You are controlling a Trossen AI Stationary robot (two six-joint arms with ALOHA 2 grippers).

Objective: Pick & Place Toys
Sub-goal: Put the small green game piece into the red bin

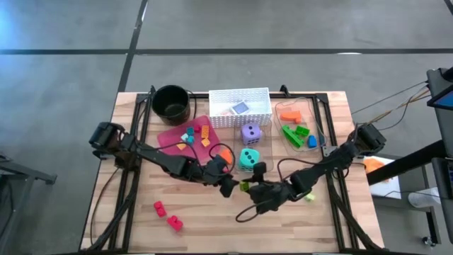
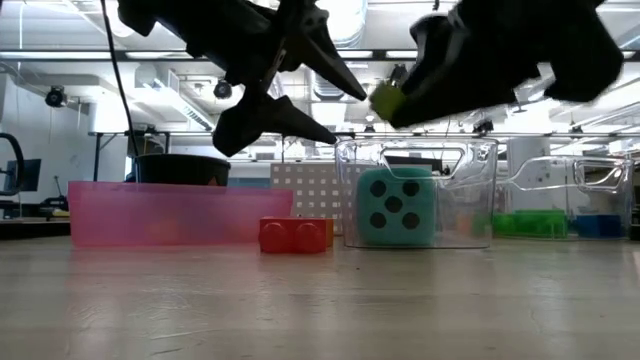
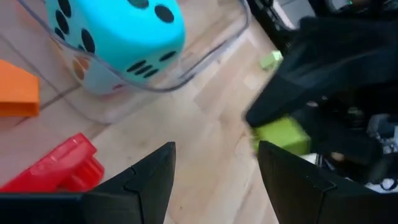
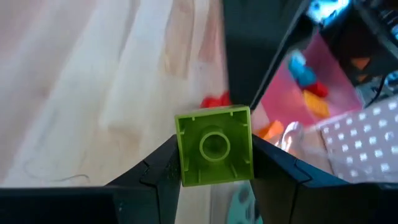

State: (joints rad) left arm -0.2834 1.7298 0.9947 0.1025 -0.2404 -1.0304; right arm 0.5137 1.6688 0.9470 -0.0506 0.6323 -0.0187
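My right gripper (image 4: 214,158) is shut on a lime-green brick (image 4: 214,146) above the table's middle, near the front. It also shows in the high view as the lime-green brick (image 1: 245,186) and in the low view as the lime-green brick (image 2: 387,98). My left gripper (image 3: 214,180) hangs open and empty just left of it, fingertips toward the brick. A teal die (image 1: 248,159) sits in a clear box behind them, and a purple die (image 1: 250,132) lies farther back. A red brick (image 3: 59,165) and an orange brick (image 3: 15,90) lie on the table by the box. My right gripper pinches the lime-green brick by two opposite side walls (image 4: 183,155) between its two fingers. The fingers slant down from the table's right side. The brick's hollow underside faces the wrist camera. The brick is lifted well clear of the table.
A pink tray (image 1: 170,136) with bricks, a black pot (image 1: 171,101) and a white basket (image 1: 239,106) stand at the back. A clear tray (image 1: 297,124) of bricks is at the back right. Two red bricks (image 1: 167,216) lie front left, a small green brick (image 1: 309,197) front right.
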